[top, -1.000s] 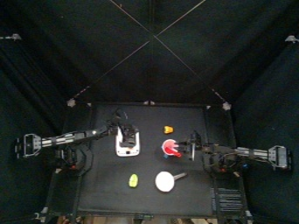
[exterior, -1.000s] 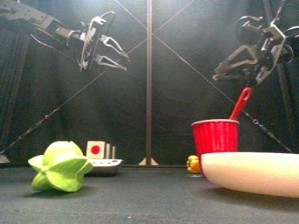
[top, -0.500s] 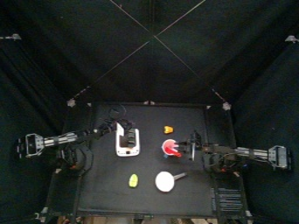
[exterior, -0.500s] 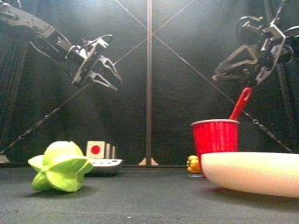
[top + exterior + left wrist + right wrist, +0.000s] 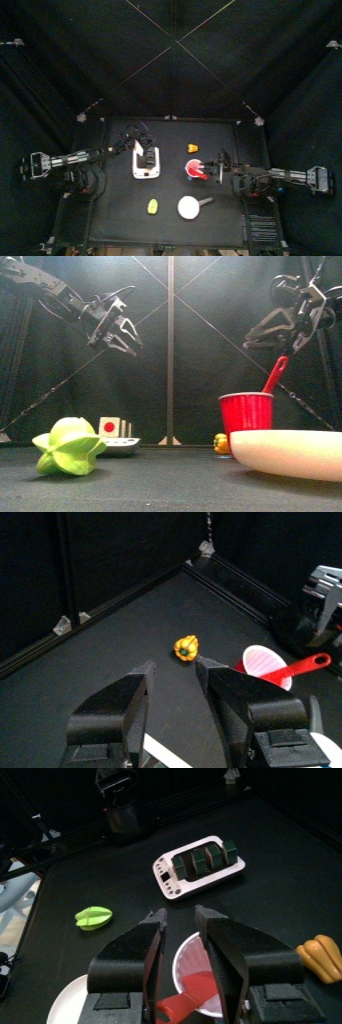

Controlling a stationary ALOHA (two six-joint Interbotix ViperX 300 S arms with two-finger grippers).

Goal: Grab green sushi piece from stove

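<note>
Below L fingers (image 5: 118, 324): sushi (image 5: 211, 856) on stove (image 5: 171, 876).

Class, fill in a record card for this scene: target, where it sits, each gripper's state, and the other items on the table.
target: green sushi piece
location: on the stove
left gripper: open, empty, raised above the table
right gripper: open, empty, raised near the red cup
other items: yellow pepper, green toy, white dish
</note>
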